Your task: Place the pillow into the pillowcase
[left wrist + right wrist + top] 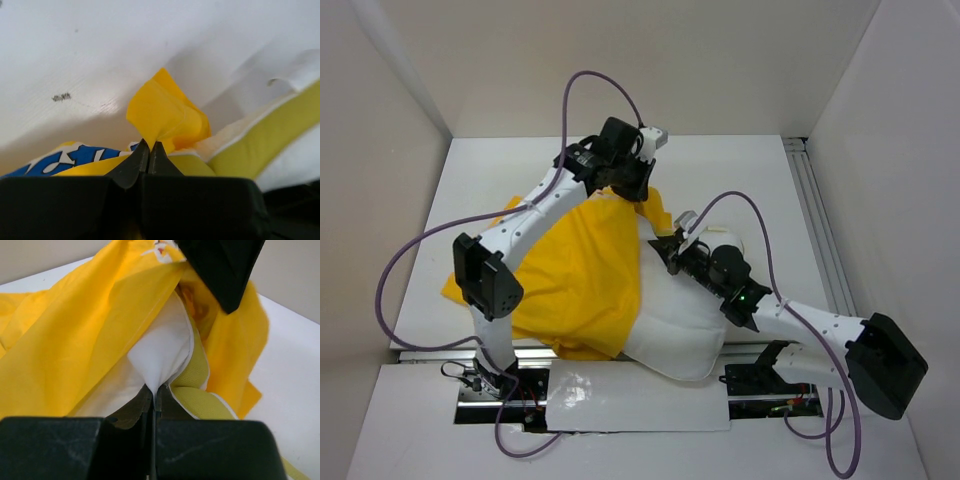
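White bench (760, 180) below; left jaws clamped on case (580, 270) hem, right jaws on pillow (670, 335) corner, and either thin pinch may slip, shutting the opening

The pillowcase (580, 270), bright yellow and rumpled, lay spread over the left and middle of the table (760, 180). Its far corner was drawn up into a bunched peak. Blue and white lettering showed on it in the left wrist view. The pillow (670, 335), white and puffy, lay at the near right, its left part covered by the yellow cloth and the rest bare. One corner was gathered to a point between yellow folds, with the yellow-green strip (192, 372) curving beside it.
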Robot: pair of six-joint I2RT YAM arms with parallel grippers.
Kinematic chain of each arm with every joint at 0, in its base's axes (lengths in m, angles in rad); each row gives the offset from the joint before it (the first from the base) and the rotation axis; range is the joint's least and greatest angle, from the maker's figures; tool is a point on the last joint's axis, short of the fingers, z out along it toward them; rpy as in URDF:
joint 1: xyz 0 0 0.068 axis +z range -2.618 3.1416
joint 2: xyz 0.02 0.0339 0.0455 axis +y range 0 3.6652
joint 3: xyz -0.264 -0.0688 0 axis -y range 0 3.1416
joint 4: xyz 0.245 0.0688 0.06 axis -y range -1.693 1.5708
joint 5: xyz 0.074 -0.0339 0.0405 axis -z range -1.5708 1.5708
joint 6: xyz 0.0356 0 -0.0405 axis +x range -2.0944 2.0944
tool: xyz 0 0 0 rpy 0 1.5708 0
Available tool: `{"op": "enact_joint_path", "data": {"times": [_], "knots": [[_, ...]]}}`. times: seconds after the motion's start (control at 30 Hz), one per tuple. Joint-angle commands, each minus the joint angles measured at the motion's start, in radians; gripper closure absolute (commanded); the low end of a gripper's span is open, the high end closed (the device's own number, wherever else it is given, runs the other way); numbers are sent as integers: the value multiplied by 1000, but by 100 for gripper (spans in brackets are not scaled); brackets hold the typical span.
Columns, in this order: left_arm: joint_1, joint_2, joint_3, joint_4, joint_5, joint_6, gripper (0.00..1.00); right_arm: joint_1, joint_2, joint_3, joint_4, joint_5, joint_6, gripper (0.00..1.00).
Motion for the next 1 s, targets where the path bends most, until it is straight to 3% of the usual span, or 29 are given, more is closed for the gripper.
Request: {"op": "enact_joint_path", "data": {"times": [0.0,0.17,0.43,0.53,0.6,0.73,0.87,0.9,0.93,0.97], "knots": [[-18,-155,52,124,159,-19,100,16,18,97,174,-43,-20,100],[-61,-166,104,124,194,-30,100,16,100,210,242,-136,-43,100],[-101,-33,273,83,284,-83,100,16,224,336,397,-230,-43,100],[-110,1,313,83,338,-102,100,16,276,380,397,-253,-43,100],[-121,1,322,83,289,-117,100,16,307,391,408,-239,-58,100],[-112,-39,246,103,274,-117,100,16,318,419,321,-196,-103,99],[-78,-51,222,112,220,-117,100,16,263,419,167,-146,-76,47],[-67,-64,207,112,220,-132,100,16,243,395,132,-130,-60,20],[-41,-64,198,121,220,-133,100,16,192,385,48,-111,-43,2],[-27,-73,181,130,202,-146,100,16,165,376,-6,-60,2,0]]}}
